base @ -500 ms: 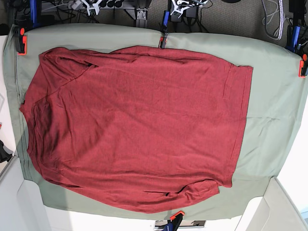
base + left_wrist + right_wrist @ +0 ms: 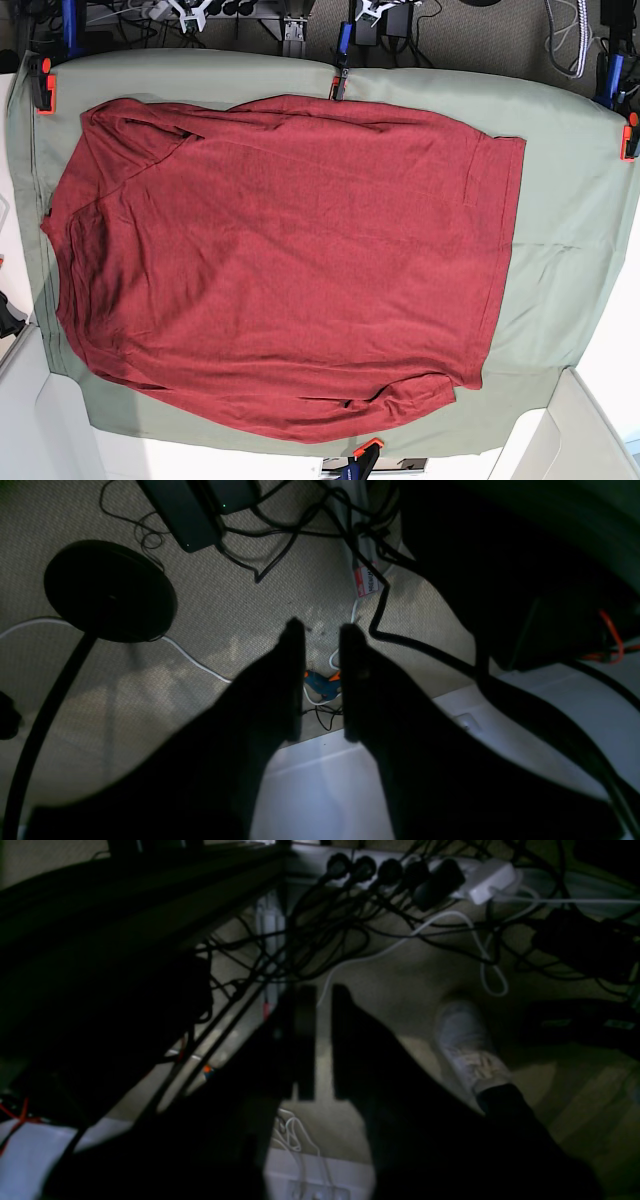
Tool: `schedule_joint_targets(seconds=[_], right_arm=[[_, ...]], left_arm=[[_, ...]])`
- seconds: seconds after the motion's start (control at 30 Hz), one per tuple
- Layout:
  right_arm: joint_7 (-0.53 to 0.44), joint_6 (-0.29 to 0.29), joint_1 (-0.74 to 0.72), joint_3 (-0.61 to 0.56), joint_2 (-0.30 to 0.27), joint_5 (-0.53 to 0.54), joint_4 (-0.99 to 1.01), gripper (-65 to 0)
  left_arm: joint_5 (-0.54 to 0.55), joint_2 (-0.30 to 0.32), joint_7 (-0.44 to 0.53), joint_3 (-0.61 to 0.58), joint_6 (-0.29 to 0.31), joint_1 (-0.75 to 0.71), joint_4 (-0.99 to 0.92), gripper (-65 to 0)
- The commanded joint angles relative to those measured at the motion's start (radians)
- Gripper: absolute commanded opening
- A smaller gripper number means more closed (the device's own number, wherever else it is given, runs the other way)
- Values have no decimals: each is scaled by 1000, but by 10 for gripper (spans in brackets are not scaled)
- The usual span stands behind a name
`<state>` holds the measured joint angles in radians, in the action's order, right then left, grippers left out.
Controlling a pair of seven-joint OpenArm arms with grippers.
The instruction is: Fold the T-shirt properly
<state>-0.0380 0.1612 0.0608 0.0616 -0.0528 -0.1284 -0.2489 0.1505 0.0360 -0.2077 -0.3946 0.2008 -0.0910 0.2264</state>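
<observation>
One garment: the T-shirt, dark brick red, lies spread flat and fills most of the base view, from the left edge area to right of centre.
Shirt edges: a straight hemmed edge runs down the right side of the shirt; folded cloth bunches at the upper left and along the lower edge.
Cover: a sage-green table cover lies under the shirt and shows as a band around it, widest on the right.
Clamps: orange-tipped clamps grip the cover at the upper left, top centre, upper right and bottom centre.
Arms: neither arm shows in the base view, and nothing touches the shirt.
Left gripper: seen from its wrist camera at frame centre, dark fingers standing a little apart with a clear gap, holding nothing, above carpet, cables and a round black base at upper left.
Right gripper: at the centre of its own dim view, fingers nearly together with only a thin slit, apparently empty.
Floor by the right gripper: a power strip at top, a white shoe to the right.
</observation>
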Motion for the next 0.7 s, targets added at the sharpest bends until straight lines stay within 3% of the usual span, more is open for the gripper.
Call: schedule_joint_targets(seconds=[0.0, 0.13, 0.2, 0.27, 0.4, 0.53, 0.67], right_arm=[[-8, 10, 6, 2, -6, -3, -5, -606], [-7, 10, 49, 2, -7, -3, -52, -606], [-7, 12, 92, 2, -11, -4, -105, -606], [-8, 48, 145, 2, -22, -3, -172, -606], [-8, 199, 271, 2, -53, 1, -341, -606], [-7, 346, 404, 2, -87, 119, -549, -606], [-7, 359, 547, 2, -124, 201, -777, -606]], left_arm=[[1, 3, 2, -2, 28, -9, 10, -523], [3, 36, 2, -2, 184, -40, 71, -523], [2, 60, 2, -2, 230, -67, 126, -523], [2, 87, 2, -2, 238, -102, 190, -523], [2, 138, 2, 2, 238, -189, 343, -523], [2, 179, 2, 59, 238, -286, 506, -523], [11, 200, 1, 182, 314, -393, 676, -522]])
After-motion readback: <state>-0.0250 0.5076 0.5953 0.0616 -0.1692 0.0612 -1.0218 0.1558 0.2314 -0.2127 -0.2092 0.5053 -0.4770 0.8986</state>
